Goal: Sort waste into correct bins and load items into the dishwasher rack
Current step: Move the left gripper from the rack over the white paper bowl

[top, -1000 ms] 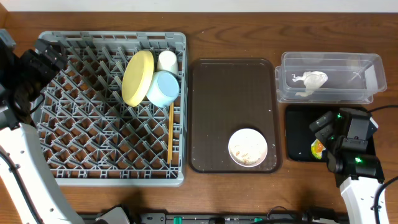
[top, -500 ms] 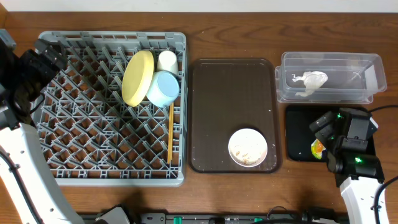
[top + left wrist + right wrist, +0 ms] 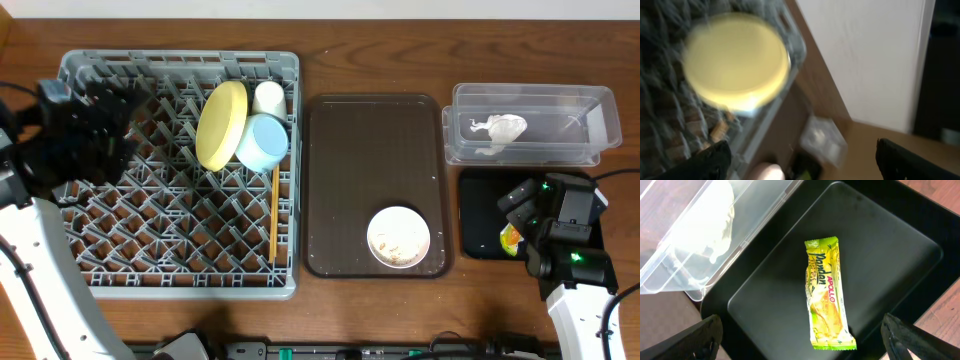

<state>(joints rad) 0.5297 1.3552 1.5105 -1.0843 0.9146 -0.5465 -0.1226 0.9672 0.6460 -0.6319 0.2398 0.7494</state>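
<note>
The grey dishwasher rack (image 3: 150, 230) holds a yellow plate (image 3: 221, 125), a white cup (image 3: 268, 97), a light blue bowl (image 3: 262, 143) and chopsticks (image 3: 273, 215). My left gripper (image 3: 118, 120) hovers open over the rack's left part; its blurred wrist view shows the plate (image 3: 735, 60) ahead. A white bowl (image 3: 399, 237) with pale crumbs sits on the brown tray (image 3: 375, 150). The napkin (image 3: 497, 130) lies in the clear tub (image 3: 590, 125). My right gripper (image 3: 800, 342) stands open above the black tray (image 3: 770, 300), where the wrapper (image 3: 827, 292) lies flat between the fingers' line, untouched.
The clear tub (image 3: 690, 275) borders the black tray (image 3: 480, 215) on its far side. The brown tray lies between the rack and the two bins. A wall rises behind the table's far edge.
My left arm has swung rightward over the rack's left side and is still moving, blurring its view. The right arm and all objects have stayed put.
</note>
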